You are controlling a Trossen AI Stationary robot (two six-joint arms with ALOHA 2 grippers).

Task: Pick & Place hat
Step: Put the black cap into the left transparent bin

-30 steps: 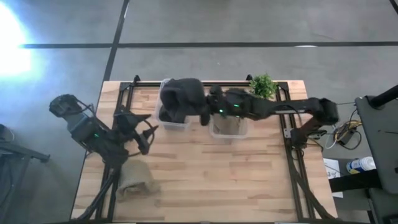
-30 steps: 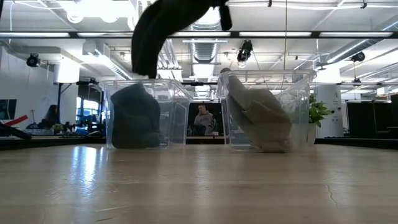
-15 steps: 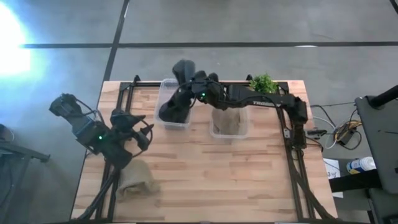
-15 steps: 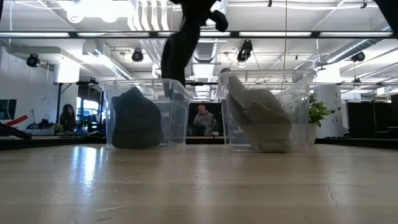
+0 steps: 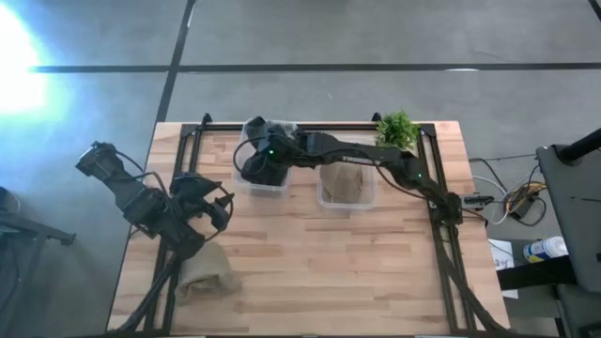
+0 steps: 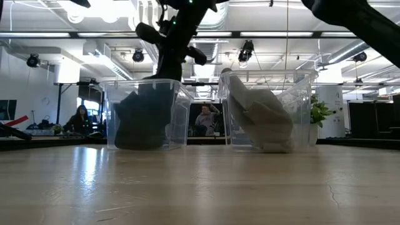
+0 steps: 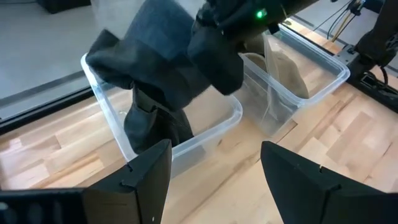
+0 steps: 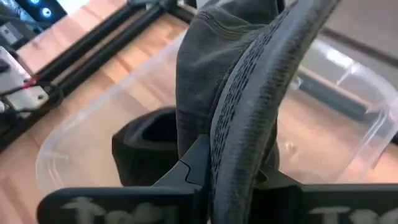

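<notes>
The right pincer (image 5: pixel 266 150), clamped on a dark grey fabric hat (image 7: pixel 158 46), lowers it into the left clear plastic bin (image 5: pixel 249 178); release remains. A tan cloth hat (image 5: pixel 207 272) lies on the wooden worktop (image 5: pixel 310 263) below the open left pincer (image 5: pixel 218 202), apparently unpicked.

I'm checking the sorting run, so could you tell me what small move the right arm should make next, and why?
Probably open the right gripper to drop the dark hat. It is shut on the hat directly over the left clear bin, the hat already hangs into the bin, and another dark hat lies inside.
</notes>
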